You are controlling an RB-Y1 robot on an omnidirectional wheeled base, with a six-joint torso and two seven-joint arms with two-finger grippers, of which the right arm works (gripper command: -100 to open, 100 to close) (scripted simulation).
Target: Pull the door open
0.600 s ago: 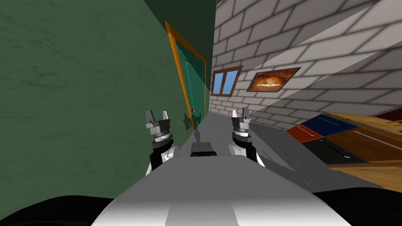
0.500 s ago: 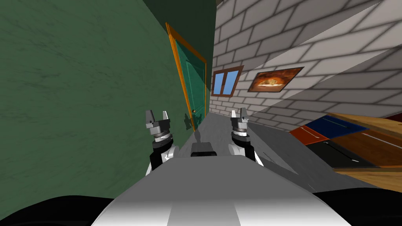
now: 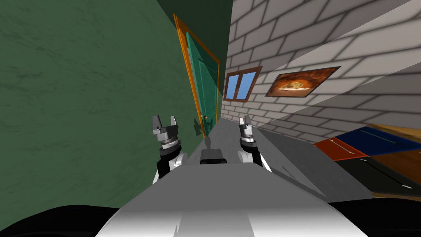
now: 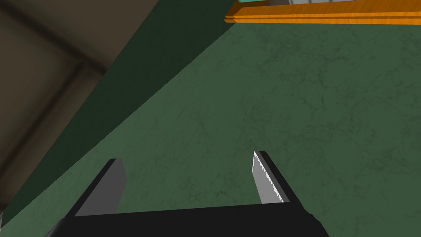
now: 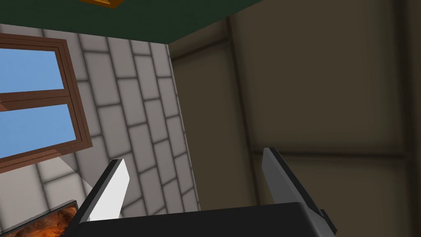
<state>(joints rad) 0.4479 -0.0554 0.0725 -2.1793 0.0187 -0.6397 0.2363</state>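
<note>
Nearest the camera, two grippers are raised side by side, well apart. The left gripper [image 3: 165, 121] has its two fingers spread and holds nothing; it is close beside a dark green wall [image 3: 82, 103] that runs along the robot's left. The right gripper [image 3: 246, 120] is also released and empty, over a grey floor [image 3: 263, 144]. Farther along the green wall, well beyond the left gripper, is a teal door [image 3: 207, 88] in an orange frame [image 3: 183, 57]. A small, dark handle [image 3: 204, 118] sits low on the door's near edge. Neither gripper touches it. Beyond the door, a grey brick wall [image 3: 287, 37] carries a brown-framed window [image 3: 239, 85] and an orange picture [image 3: 303, 81].
</note>
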